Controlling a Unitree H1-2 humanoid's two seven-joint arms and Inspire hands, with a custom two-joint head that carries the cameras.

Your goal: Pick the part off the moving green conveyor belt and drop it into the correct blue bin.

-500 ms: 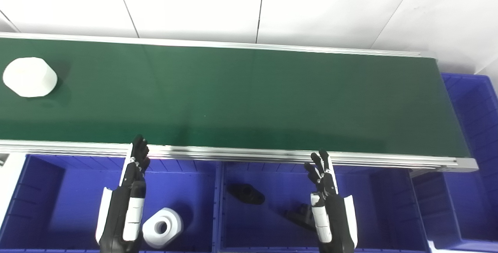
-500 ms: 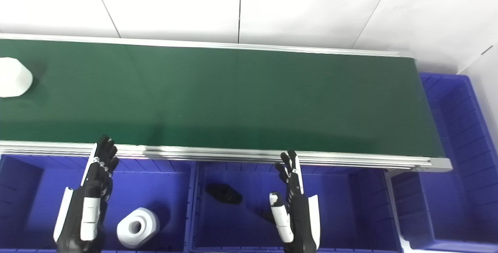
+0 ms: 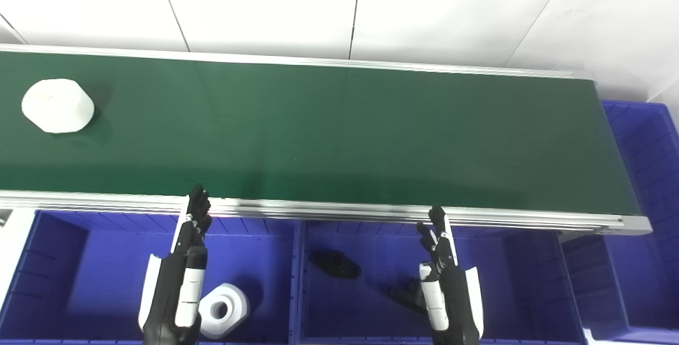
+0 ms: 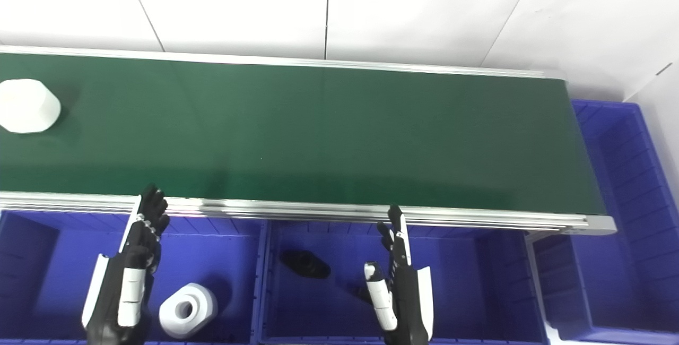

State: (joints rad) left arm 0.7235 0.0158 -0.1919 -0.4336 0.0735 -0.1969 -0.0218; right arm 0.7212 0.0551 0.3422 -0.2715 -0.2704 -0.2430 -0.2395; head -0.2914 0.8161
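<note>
The white part (image 3: 57, 105) is sitting on the green belt (image 3: 339, 138), far out and to the left of my left hand's fingers (image 3: 197, 208). Both my left hand (image 3: 180, 276) and right hand (image 3: 448, 286) are waiting spread and empty over the blue bins (image 3: 106, 260); reaching late, I'm risking knocking it aside.
</note>
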